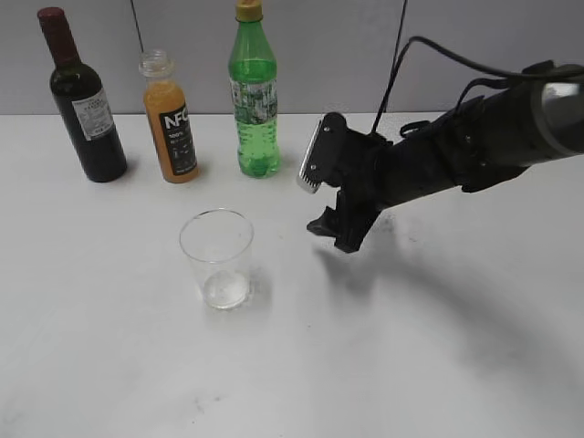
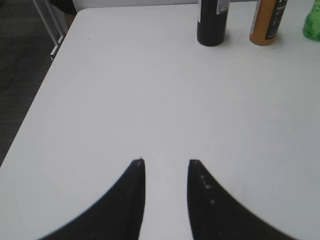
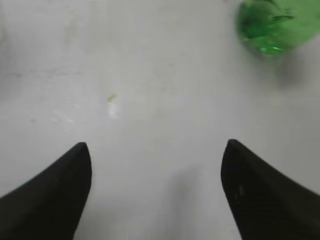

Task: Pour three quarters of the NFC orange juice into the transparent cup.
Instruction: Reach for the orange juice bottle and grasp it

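Observation:
The NFC orange juice (image 1: 171, 123) stands upright at the back of the white table, between a dark wine bottle and a green soda bottle; its clear neck shows on top. Its lower part shows in the left wrist view (image 2: 267, 22). The transparent cup (image 1: 217, 258) stands empty in front of it, nearer the table's middle. My right gripper (image 1: 333, 233) is open and empty, low over the table to the right of the cup and in front of the green bottle; its jaws (image 3: 155, 147) are wide apart over bare table. My left gripper (image 2: 167, 162) is open and empty, far from the bottles, and is not in the exterior view.
The dark wine bottle (image 1: 87, 109) stands at the back left, also in the left wrist view (image 2: 212, 22). The green soda bottle (image 1: 254, 100) stands right of the juice; its base shows in the right wrist view (image 3: 272, 25). The table's left edge (image 2: 50, 85) drops to a dark floor.

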`<state>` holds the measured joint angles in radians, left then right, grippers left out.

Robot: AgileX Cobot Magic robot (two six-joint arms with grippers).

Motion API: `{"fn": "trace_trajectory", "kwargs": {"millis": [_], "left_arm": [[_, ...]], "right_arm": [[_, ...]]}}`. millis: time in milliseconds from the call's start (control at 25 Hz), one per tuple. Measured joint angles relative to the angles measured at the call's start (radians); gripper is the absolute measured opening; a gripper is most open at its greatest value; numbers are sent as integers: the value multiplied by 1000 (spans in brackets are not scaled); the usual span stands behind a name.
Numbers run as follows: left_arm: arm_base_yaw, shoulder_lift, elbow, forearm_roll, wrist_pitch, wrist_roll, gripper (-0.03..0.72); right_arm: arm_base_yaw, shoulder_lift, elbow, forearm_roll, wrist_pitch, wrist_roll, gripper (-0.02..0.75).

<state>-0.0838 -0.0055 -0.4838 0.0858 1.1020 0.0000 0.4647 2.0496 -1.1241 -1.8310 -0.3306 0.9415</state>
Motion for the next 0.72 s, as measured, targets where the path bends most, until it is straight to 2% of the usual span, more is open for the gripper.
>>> {"fn": "trace_trajectory", "kwargs": {"millis": [320,520,600,640,720], "left_arm": [[0,0,0,0,0,0,237],[0,0,0,0,0,0,237],[0,0,0,0,0,0,237],[0,0,0,0,0,0,237],[0,0,0,0,0,0,237]], "right_arm": [[0,-130,5,11,466,6,601],[0,-178,5,17,868,26,593],[0,-182,5,25,1031,108,593],[-4,-182,2,41,1104,148,593],[-20,-191,-23,156,1170,157,593]]}}
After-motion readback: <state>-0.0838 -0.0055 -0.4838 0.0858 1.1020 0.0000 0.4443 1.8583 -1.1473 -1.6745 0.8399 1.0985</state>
